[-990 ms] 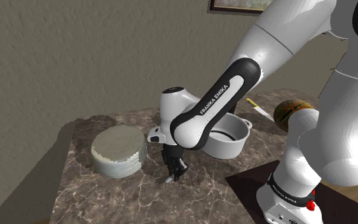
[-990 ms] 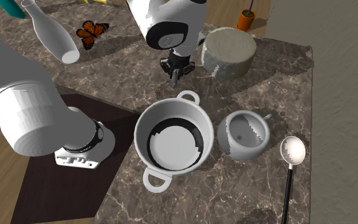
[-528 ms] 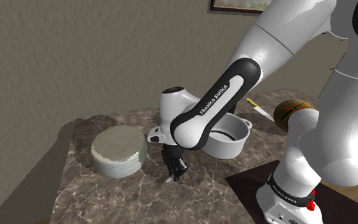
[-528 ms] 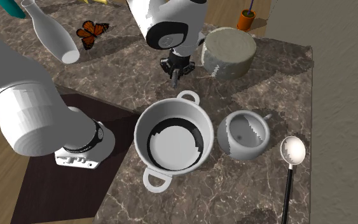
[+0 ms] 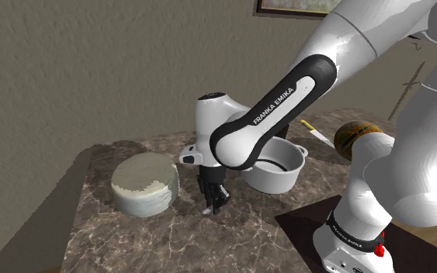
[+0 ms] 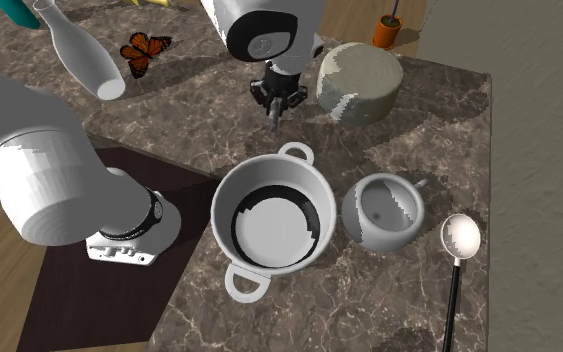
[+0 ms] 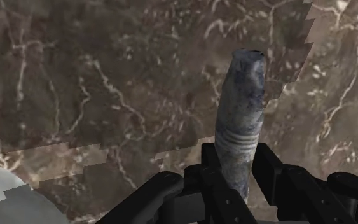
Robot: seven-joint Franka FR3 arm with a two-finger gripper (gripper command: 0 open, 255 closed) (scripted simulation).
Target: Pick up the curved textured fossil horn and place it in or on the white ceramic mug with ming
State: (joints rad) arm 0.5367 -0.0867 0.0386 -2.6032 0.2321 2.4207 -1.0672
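Shoulder view: black gripper (image 5: 213,198) points down just beside two-handled pot (image 5: 275,180), between pot and round grey block (image 5: 145,184). Fingers clamped on fossil horn (image 5: 208,209).

Second exterior view: gripper (image 6: 276,108) holding horn (image 6: 276,120), near pot (image 6: 269,163) far handle. Grey-white mug (image 6: 381,215) just beside pot, opposite robot base.

Wrist view: fingers (image 7: 212,172) pinch grey ribbed horn (image 7: 241,114) over brown marble countertop (image 7: 107,83).

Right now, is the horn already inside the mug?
No, the grey ridged horn is clasped in the hand over the marble top, while the mug stands empty beside the pot.
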